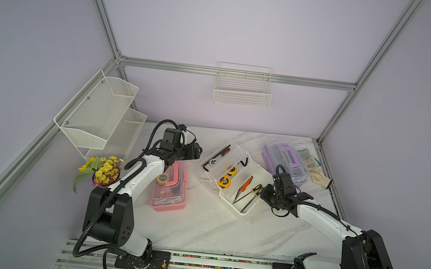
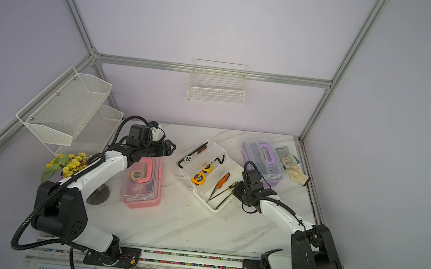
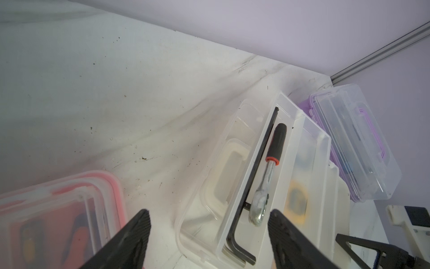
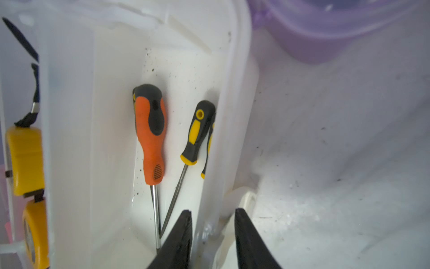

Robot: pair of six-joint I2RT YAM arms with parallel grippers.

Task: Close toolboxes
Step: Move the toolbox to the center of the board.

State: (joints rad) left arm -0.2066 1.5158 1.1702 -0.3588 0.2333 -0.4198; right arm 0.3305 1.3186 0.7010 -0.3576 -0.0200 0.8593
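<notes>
White toolbox [image 1: 258, 170] sits mid-table [image 1: 212, 228], lid flung open, tools showing. Pink toolbox [image 1: 167, 204] on the left & purple toolbox [image 1: 271, 166] at back right both have lids down. Right gripper [image 4: 213, 210] straddles the white toolbox's near wall: one finger inside by the screwdrivers [image 4: 151, 139], one outside. Can't tell if it's pinching. Left gripper [image 3: 209, 212] hovers btwn pink & white, jaws wide apart, empty.

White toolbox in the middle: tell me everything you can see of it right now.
The white rectangular plastic toolbox sits open, diagonal on the marble-look table. Its clear lid lies swung back. Clear trays hold a metal ratchet, black hex key, two yellow tape measures; the white base holds three screwdrivers. The fingers of the right gripper straddle one wall; grip unclear.
</notes>
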